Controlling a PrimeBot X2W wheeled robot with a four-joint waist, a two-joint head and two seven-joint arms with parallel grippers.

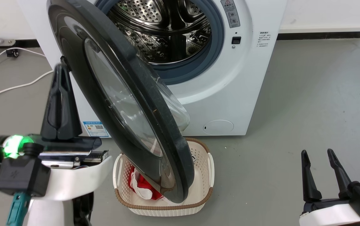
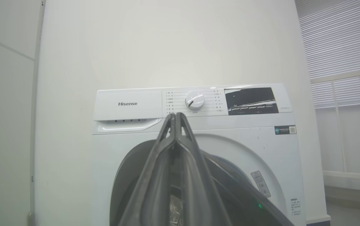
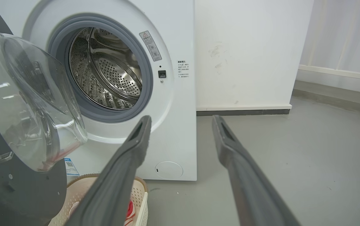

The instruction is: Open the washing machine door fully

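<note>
The white washing machine (image 1: 230,94) stands ahead with its steel drum (image 1: 167,28) exposed. The washing machine door (image 1: 120,94), black with a clear bulging glass bowl, is swung far out toward me and hangs over a basket. My left gripper (image 1: 61,67) is shut with nothing between its fingers, pointing up just left of the door's outer face; whether it touches is unclear. In the left wrist view the shut left gripper (image 2: 175,115) stands before the door (image 2: 129,175) and the control panel. My right gripper (image 1: 317,153) is open at the lower right, away from the door (image 3: 26,103).
A cream perforated basket (image 1: 203,175) with red and white cloth (image 1: 142,186) sits on the floor under the door's lower edge. White cables (image 1: 10,88) trail over the grey floor at the left. Open floor (image 1: 308,94) lies right of the machine, up to the wall.
</note>
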